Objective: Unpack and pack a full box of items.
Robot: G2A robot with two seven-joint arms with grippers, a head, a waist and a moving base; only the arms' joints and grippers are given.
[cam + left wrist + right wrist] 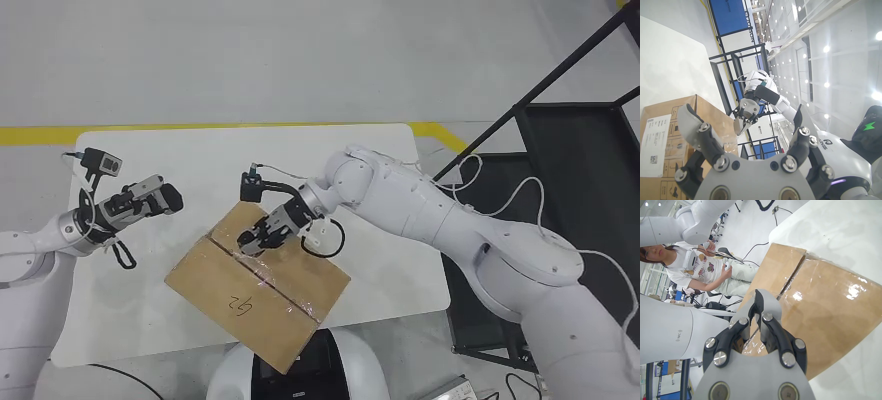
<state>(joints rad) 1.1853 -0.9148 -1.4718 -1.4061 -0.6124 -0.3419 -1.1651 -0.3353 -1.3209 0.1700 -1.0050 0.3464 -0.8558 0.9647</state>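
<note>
**Right gripper closed at the box seam, left one spread beside it**

Nearest me, the box (pixel 258 290) sits with its flaps closed on the table (pixel 150 160), and its near corner covers the table's front edge. A scrawl (pixel 238 303) is penned on the top; I can't read it with any certainty. Glossy tape (pixel 797 294) lies over the seam. My right gripper (pixel 757 294) has its fingers pressed together, tips down at that seam. I can't tell whether they pinch any tape. The left gripper (pixel 165 197) hangs off the box's left side, apart from it, fingers (pixel 690 123) spread wide. A white label (pixel 657 144) on the box's side carries print too small to make out.
</note>
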